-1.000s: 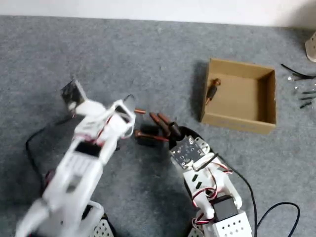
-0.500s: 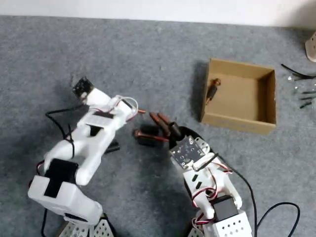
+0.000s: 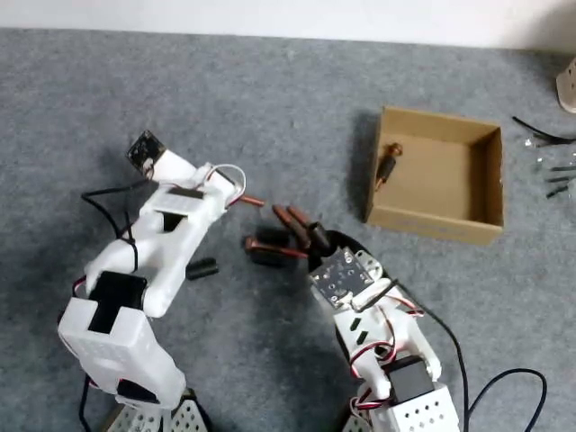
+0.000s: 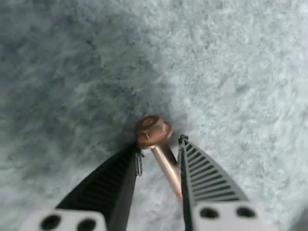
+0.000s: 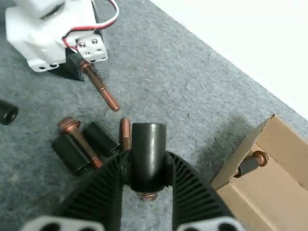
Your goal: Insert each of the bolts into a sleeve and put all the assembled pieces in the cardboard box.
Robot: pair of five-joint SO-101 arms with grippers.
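High view: the left gripper (image 3: 234, 192) is open around a bolt (image 3: 255, 202), whose threaded end sticks out past the fingers towards the right gripper (image 3: 315, 240). The right gripper is closed on a black sleeve (image 3: 318, 235). A cluster of loose bolts and sleeves (image 3: 270, 246) lies between the two grippers, just beside the right one. The cardboard box (image 3: 438, 225) stands well beyond the right gripper with one assembled piece (image 3: 387, 167) inside. A lone sleeve (image 3: 202, 268) lies on the grey carpet (image 3: 297, 99) beside the left arm.

Left wrist view: the left gripper (image 4: 160, 148) is narrowly parted, its fingers (image 4: 207, 180) either side of the copper bolt's shank. The hex head sits just past the fingertips, on the carpet (image 4: 231, 62).

Right wrist view: the right gripper (image 5: 147, 163) grips the sleeve (image 5: 148, 142) around its barrel, one end jutting past the fingertips. Just ahead lie the loose bolts and sleeves (image 5: 98, 138). Farther off, the left gripper (image 5: 91, 54) is open around its bolt (image 5: 100, 88), thread pointing this way. The cardboard box (image 5: 279, 144) is off to one side
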